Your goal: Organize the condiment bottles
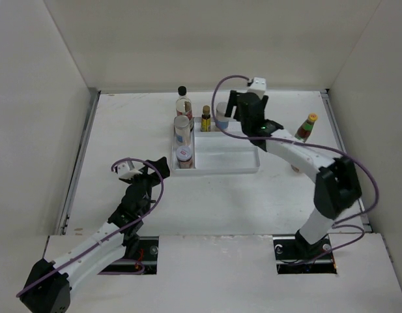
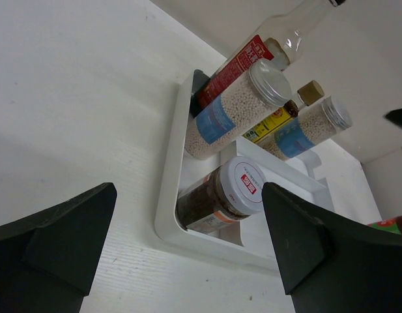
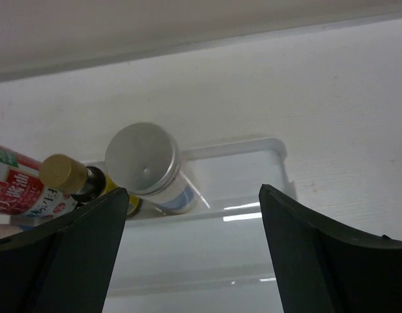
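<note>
Right gripper, jaws spread, hovers over the silver-lidded jar standing in the tray just right of centre; probably light, rigid, slippery, so grip its body below the lid; left gripper also spread.

Tall bottle seemingly inside tray; sauce bottle right.

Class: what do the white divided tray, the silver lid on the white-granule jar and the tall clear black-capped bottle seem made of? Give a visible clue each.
White divided tray: likely moulded plastic, glossy, rounded corners.
Silver lid on the white-granule jar: probably metal, from its brushed sheen and ribbed edge; metallised plastic is possible.
Tall clear black-capped bottle: see-through glass or hard plastic; cannot tell which.
</note>
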Action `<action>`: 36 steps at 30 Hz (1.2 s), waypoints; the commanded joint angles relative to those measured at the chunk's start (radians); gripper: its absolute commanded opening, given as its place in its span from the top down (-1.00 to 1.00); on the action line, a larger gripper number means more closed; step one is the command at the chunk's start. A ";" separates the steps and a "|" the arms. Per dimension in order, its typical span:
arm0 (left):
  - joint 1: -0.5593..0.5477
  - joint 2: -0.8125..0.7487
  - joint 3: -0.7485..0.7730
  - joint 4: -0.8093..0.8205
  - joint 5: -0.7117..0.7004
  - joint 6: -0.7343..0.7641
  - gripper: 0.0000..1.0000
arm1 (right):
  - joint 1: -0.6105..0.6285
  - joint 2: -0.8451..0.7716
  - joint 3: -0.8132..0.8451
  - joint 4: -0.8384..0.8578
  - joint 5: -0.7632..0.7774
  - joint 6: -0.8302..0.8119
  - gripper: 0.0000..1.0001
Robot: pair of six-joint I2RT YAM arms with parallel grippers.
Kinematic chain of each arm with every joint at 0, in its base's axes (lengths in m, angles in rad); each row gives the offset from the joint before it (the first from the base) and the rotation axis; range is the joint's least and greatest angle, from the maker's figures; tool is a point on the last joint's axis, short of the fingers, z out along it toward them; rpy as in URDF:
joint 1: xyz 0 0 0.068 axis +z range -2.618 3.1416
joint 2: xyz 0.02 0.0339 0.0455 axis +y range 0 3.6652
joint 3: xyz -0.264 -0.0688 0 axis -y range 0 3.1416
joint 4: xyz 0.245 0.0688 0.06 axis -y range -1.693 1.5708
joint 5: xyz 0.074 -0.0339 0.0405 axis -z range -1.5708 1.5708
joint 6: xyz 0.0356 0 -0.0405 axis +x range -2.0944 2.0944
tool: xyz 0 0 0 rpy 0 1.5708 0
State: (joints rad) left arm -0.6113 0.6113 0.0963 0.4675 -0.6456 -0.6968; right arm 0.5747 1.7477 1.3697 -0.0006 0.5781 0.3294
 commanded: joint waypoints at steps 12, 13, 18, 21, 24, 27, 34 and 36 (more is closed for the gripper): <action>-0.006 0.015 -0.001 0.046 0.006 -0.007 -0.93 | -0.454 -0.413 -0.256 -0.127 0.092 0.016 -0.89; -0.006 0.016 0.000 0.046 0.006 -0.007 -0.93 | -0.466 -0.404 -0.262 -0.124 0.086 0.017 -0.90; -0.008 0.021 0.000 0.046 0.006 -0.007 -0.93 | -0.522 -0.330 -0.264 -0.096 0.040 0.017 -0.87; -0.011 0.031 0.000 0.057 0.006 -0.007 -0.93 | -0.546 -0.291 -0.258 -0.088 0.006 0.028 -0.77; -0.012 0.036 -0.001 0.060 0.006 -0.007 -0.93 | -0.562 -0.261 -0.258 -0.061 -0.003 0.030 -0.60; -0.012 0.038 -0.001 0.060 0.006 -0.007 -0.93 | -0.563 -0.235 -0.258 -0.023 -0.003 0.025 -0.33; -0.014 0.025 -0.003 0.059 0.004 -0.007 -0.93 | -0.559 -0.234 -0.250 -0.001 0.025 0.020 0.35; -0.014 0.025 -0.003 0.059 0.004 -0.007 -0.93 | -0.551 -0.273 -0.258 0.017 0.054 0.013 0.41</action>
State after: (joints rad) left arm -0.6186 0.6479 0.0963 0.4755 -0.6449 -0.6968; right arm 0.0143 1.5314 1.0981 -0.0589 0.5922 0.3435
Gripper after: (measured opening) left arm 0.967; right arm 0.455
